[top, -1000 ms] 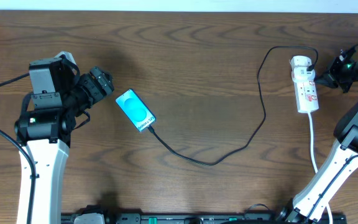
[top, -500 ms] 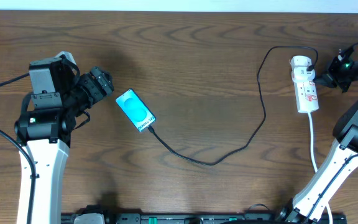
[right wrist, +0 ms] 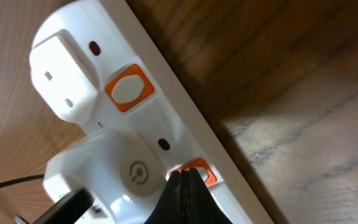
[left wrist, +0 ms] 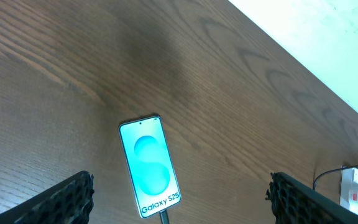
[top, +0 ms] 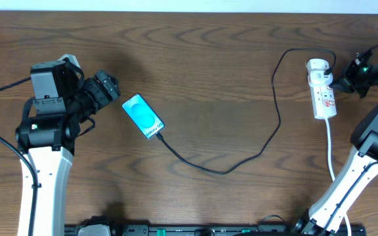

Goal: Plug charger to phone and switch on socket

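The phone [top: 143, 116] lies flat on the table with its turquoise screen up; it also shows in the left wrist view [left wrist: 149, 165]. The charger cable [top: 241, 162] has its tip in the phone's lower end and runs right to its plug in the socket [top: 323, 89], a white power strip. My left gripper [top: 113, 88] is open just left of the phone, its fingers wide apart [left wrist: 179, 202]. My right gripper [right wrist: 185, 180] is shut, its tips pressed on an orange switch [right wrist: 199, 169] of the socket [right wrist: 104, 118].
The socket's thick white cord [top: 330, 151] runs toward the front edge beside the right arm. A second orange switch [right wrist: 128, 88] sits further along the strip. A white wall edge lies beyond the table's far side [left wrist: 328, 37].
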Available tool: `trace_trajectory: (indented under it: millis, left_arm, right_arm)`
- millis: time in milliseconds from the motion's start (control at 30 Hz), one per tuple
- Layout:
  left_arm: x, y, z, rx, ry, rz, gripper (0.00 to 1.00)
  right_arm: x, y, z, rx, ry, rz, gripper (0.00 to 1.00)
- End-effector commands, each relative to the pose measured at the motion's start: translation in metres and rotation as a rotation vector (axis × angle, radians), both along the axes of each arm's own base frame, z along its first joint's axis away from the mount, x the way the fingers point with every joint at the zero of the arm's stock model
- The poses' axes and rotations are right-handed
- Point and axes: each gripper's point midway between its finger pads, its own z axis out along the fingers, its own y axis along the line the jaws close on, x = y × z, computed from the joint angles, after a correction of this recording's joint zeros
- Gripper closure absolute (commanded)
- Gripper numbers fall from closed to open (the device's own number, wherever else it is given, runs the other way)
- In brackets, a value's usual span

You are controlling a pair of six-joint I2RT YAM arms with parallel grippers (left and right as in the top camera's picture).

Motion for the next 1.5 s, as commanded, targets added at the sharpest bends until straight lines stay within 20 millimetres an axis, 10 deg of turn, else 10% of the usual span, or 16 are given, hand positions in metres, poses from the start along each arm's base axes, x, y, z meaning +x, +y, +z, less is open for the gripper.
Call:
trace_trajectory:
  millis: [0, 1467]
  left_arm:
    - [0.0005, 0.0039, -0.001, 0.017, 0.002, 0.007, 0.09]
    - [0.0005, 0.0039, -0.001, 0.016, 0.002, 0.008, 0.09]
  right_arm:
    - [0.0001, 0.0091, -0.0098, 0.03, 0.02, 0.001, 0.99]
    - [-0.0062, 0.0062, -0.0133, 0.006, 0.054, 0.001, 0.99]
